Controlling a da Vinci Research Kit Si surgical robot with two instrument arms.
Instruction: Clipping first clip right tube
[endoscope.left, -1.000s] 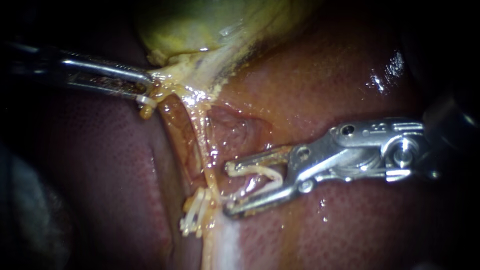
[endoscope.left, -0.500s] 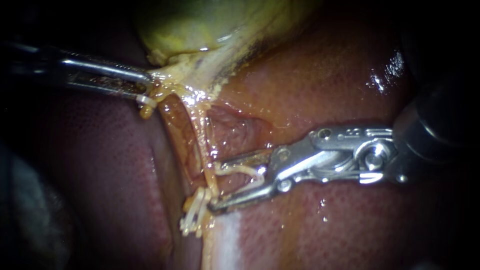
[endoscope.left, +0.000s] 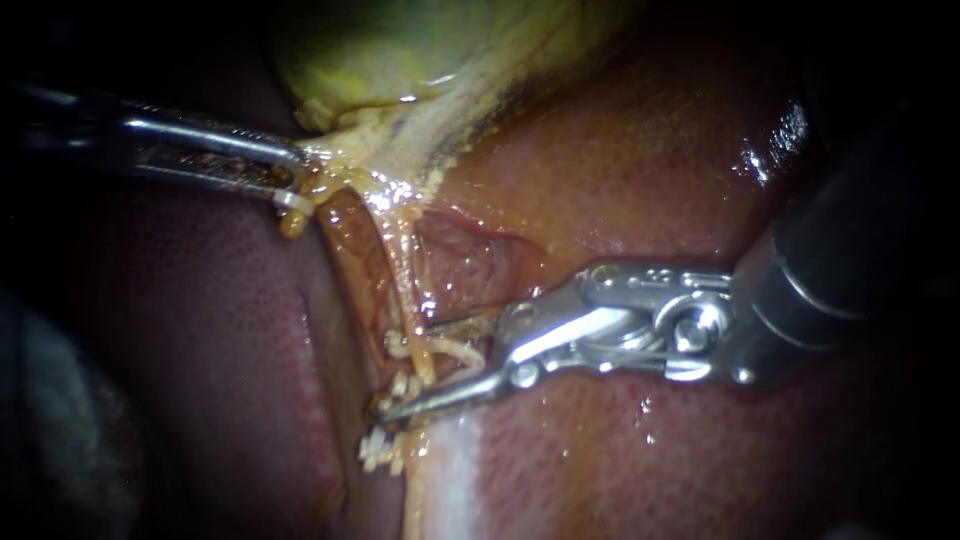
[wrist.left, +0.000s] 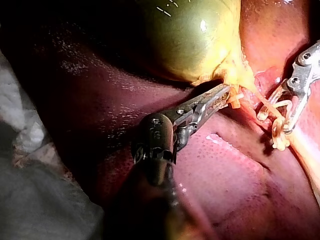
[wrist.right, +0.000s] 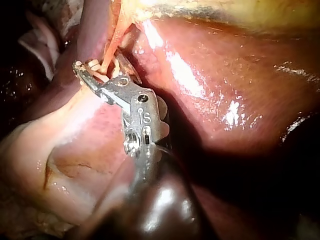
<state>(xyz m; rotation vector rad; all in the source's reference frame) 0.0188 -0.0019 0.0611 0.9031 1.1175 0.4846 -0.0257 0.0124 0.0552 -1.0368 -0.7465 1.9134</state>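
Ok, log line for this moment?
left tool: shut on gallbladder neck | right tool: holding clip, straddling tube | clip not closed

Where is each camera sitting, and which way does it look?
Endoscope view: close above, facing the thin pale tube; silver left instrument and silver right instrument show.
Left wrist view: on the left arm, looking along its instrument toward the yellow-green gallbladder.
Right wrist view: on the right arm, looking along its instrument at the tube.
Endoscope and left wrist views share the white clip.

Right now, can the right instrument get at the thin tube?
Probably yes: the right instrument, jaws holding a clip, looks to straddle the tube, with nothing between. The left instrument grips the gallbladder well clear.
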